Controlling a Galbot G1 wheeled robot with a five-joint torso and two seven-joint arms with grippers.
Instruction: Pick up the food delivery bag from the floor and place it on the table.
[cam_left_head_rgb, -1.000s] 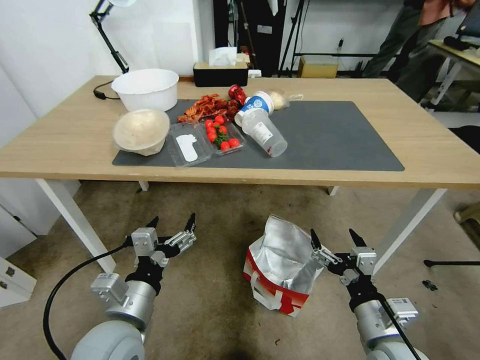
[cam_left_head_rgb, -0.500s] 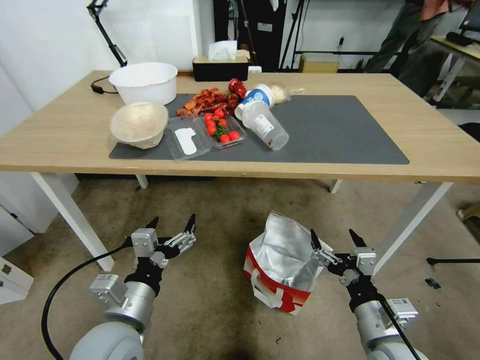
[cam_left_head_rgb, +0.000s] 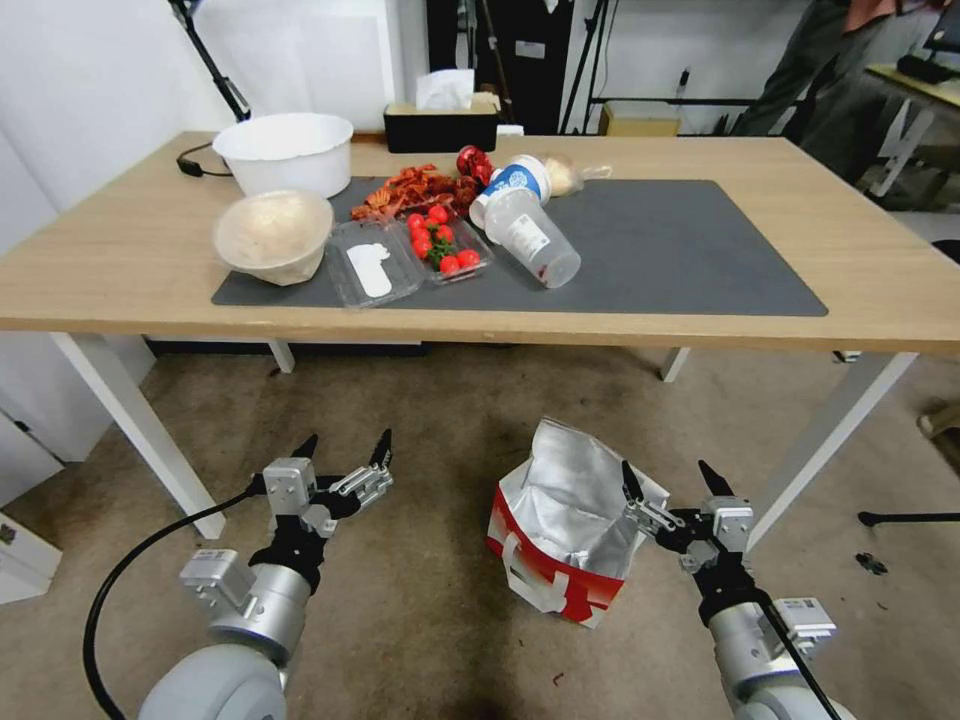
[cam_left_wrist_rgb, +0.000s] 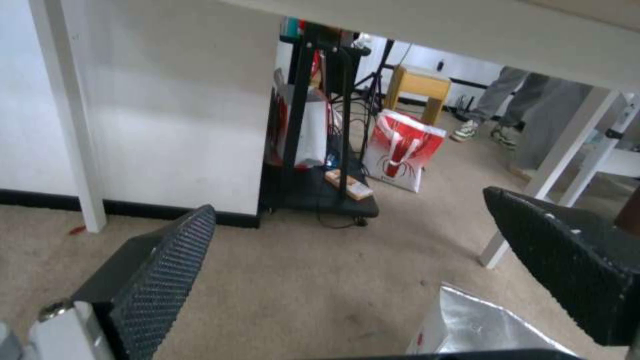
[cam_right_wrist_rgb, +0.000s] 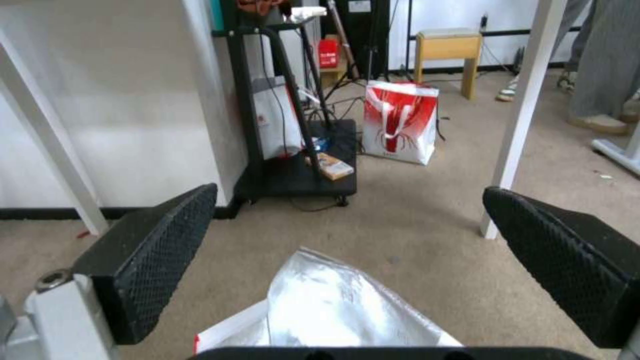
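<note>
Camera view shifted; food delivery bag (cam_left_head_rgb: 560, 530) gapes, foil-lined.

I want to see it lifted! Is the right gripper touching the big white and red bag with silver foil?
Apart. In the right wrist view, carpet shows between each open finger of the right gripper and the white and red foil-lined bag.

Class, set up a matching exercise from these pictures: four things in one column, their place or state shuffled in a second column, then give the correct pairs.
Things
1. food delivery bag
2. clear plastic cup
3. left hand
4. tissue box

Place or state
A. at the table's far edge
B. open over bare carpet, holding nothing
C. on the floor, foil lining showing
D. lying on its side on the grey mat

Pairs: 1-C, 2-D, 3-B, 4-A
</note>
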